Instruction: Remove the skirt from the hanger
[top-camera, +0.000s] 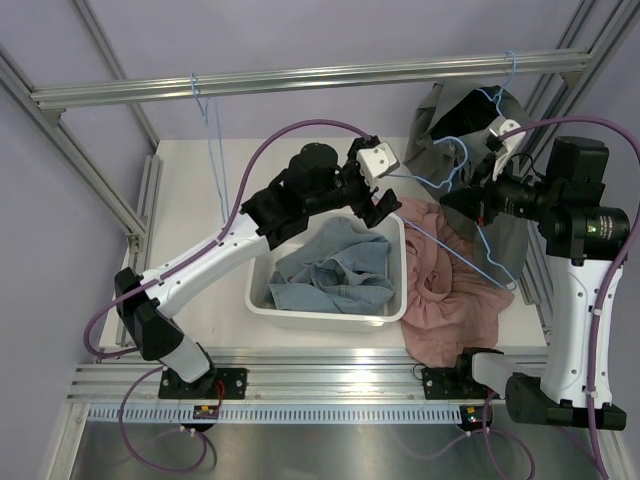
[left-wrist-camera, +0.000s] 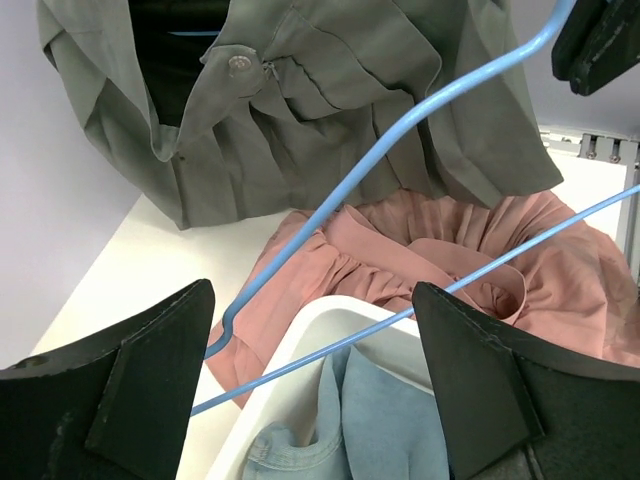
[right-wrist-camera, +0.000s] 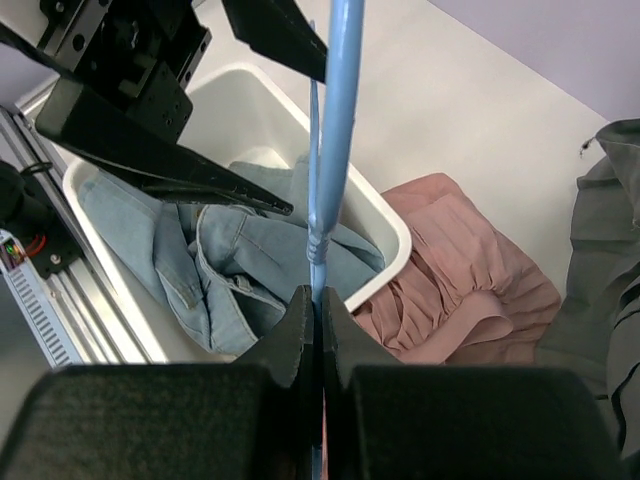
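Pink skirt (top-camera: 452, 292) heaped on table (top-camera: 190, 220) beside bin (top-camera: 330, 318), ahead of your spread left gripper (left-wrist-camera: 312, 292), your right gripper (right-wrist-camera: 318, 300) clenched on blue hanger (right-wrist-camera: 338, 100)

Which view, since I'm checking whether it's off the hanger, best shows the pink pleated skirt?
Top external: the pink pleated skirt lies spread out to the right of the white plastic bin, nearly all of it in view. Left wrist shows its folds crossed by the blue wire hanger; right wrist shows only one part past the bin.

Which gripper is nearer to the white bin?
Left. The left gripper hangs over the far corner of the white bin; the right gripper holds the blue hanger further right.
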